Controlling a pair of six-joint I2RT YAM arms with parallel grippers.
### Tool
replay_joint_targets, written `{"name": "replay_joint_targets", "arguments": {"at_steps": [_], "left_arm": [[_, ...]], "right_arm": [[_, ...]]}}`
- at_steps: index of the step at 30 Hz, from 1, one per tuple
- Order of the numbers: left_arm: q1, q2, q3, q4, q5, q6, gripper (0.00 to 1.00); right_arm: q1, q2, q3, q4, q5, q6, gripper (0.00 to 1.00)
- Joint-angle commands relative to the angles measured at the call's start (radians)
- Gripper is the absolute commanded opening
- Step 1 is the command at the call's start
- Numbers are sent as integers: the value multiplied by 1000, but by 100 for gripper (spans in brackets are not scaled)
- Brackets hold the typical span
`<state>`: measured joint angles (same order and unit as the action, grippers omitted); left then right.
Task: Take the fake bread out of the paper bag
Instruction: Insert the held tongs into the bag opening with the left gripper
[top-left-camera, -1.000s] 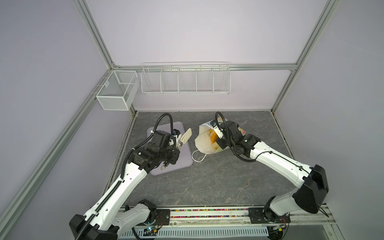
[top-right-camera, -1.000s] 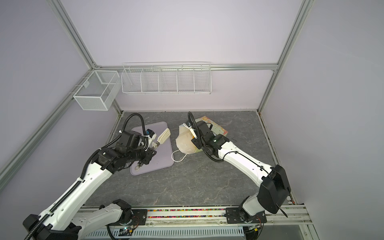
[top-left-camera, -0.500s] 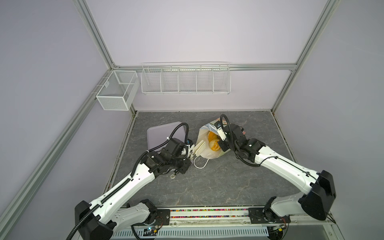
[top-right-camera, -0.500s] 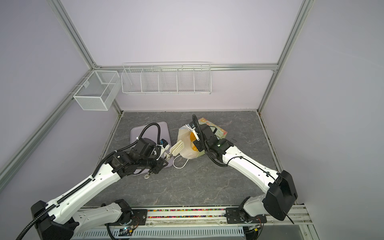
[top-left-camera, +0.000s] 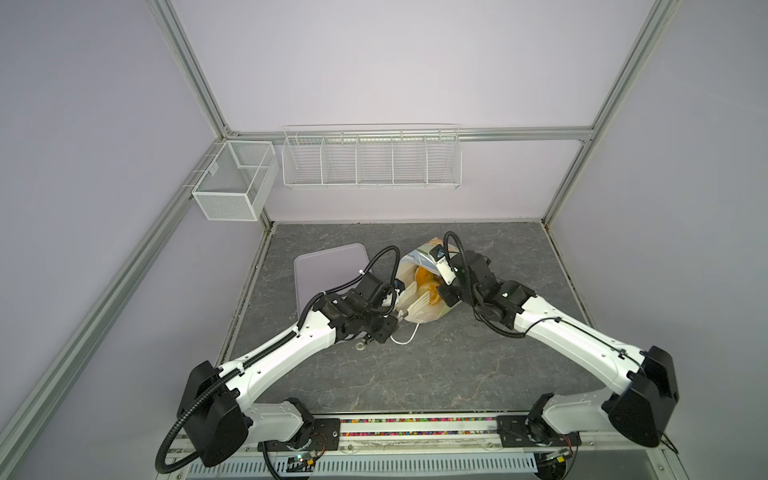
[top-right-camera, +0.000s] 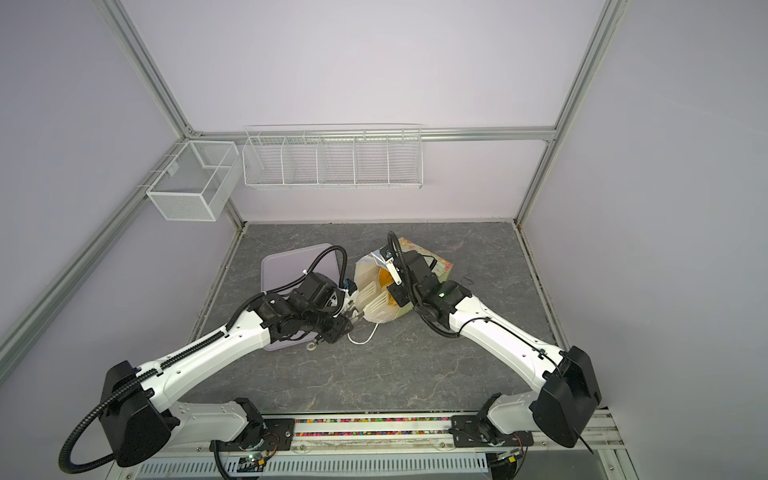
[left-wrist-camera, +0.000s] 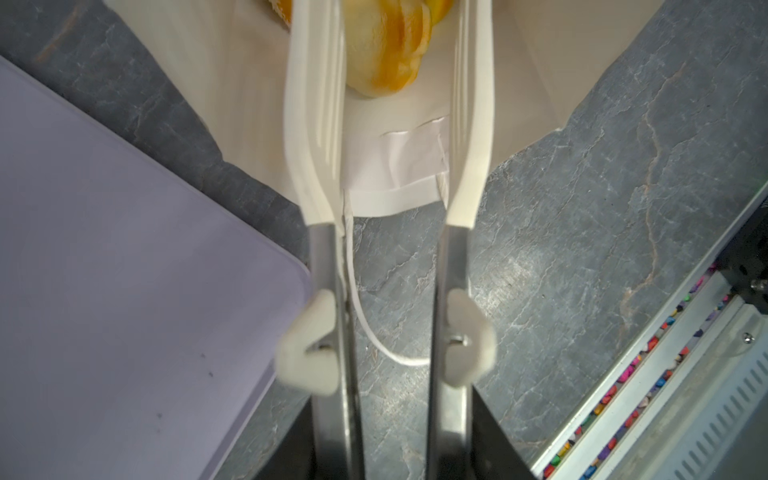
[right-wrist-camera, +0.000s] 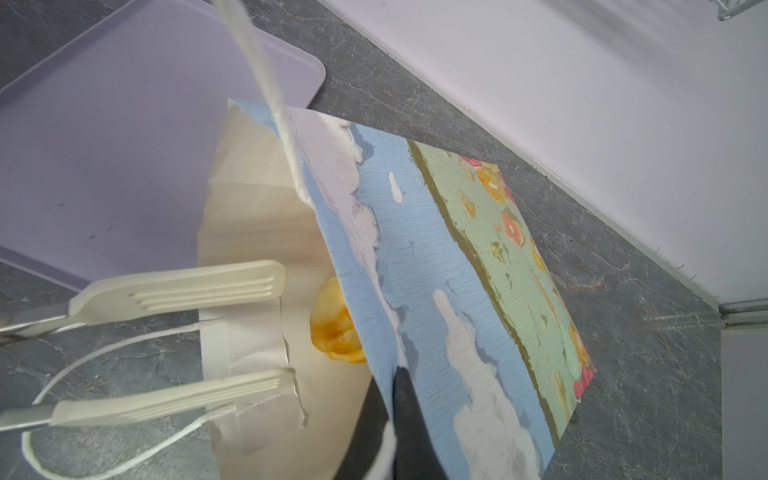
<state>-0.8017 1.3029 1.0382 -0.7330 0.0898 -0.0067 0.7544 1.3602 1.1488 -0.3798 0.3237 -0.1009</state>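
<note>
Reaching in from the front left, the left arm lay low over the bench (top-left-camera: 415, 374), wrist crossing the near corner of the lilac tray (top-left-camera: 328, 266), and the left end effector (top-left-camera: 422, 291) was pushed into the mouth of the paper bag (top-right-camera: 434, 262). Its long cream fingers (left-wrist-camera: 316, 104) stood parted and gripped nothing; a ridged piece of fake bread (left-wrist-camera: 386, 54) lay between them. The right arm came in from the front right, wrist bent down; the right end effector (top-left-camera: 444, 298) was closed on the bag's upper wall, holding the mouth up. The bag lay on its side mid-bench, long axis diagonal, mouth toward the front left, base toward the back right, bread inside. A second earlier the left end effector hung over the tray, almost closed; the right hold was unchanged.
</note>
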Motion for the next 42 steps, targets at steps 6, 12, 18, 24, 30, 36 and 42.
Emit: {"name": "replay_joint_targets", "arguments": {"at_steps": [6,12,18,24,30,36,42], "left_arm": [[-5,65,59,57,-27,56,45],[-5,111,85,43,-15,67,46],[-5,159,117,26,20,96,46],[-5,223,172,-26,-7,111,46],[-5,230,185,-45,-27,105,33],[-5,156,153,-36,-20,90,13],[-4,76,123,-35,-26,70,8]], "right_arm": [[2,-52,-18,53,-35,-1,7],[2,-56,-18,56,-35,-7,7],[2,-55,-20,58,-38,-10,7],[2,-67,-23,58,-38,-16,7],[2,-65,-27,55,-32,-21,7],[2,-61,-27,56,-25,-26,7],[3,-50,-20,49,-9,-28,7]]}}
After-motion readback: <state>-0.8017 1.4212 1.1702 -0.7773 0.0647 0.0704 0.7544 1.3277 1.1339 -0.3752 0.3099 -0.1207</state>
